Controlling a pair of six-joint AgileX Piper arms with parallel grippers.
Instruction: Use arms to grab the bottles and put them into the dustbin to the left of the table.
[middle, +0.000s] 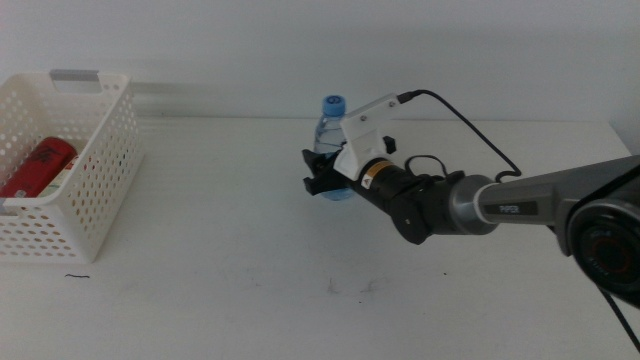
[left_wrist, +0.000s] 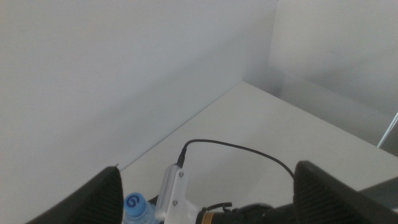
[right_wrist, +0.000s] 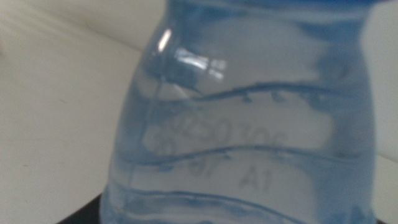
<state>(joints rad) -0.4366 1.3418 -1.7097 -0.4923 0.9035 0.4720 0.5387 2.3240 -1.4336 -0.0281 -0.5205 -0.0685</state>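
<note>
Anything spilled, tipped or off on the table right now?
Nothing stands out. The water bottle stands upright near the back of the table, with the right gripper around its lower part. The red can lies inside the basket at the left. No spill shows. The left gripper is open above the scene.

The left gripper (left_wrist: 205, 186) hangs with its two dark jaws spread wide apart, nothing between them but the scene beyond. Past the jaws, nearer the one on its side, stands the blue-capped water bottle (left_wrist: 137, 209) (only cap and shoulder visible), touching the right arm's white bracket (left_wrist: 173, 193), whose black cable (left_wrist: 239, 149) arcs over the white table (left_wrist: 273, 124).
</note>
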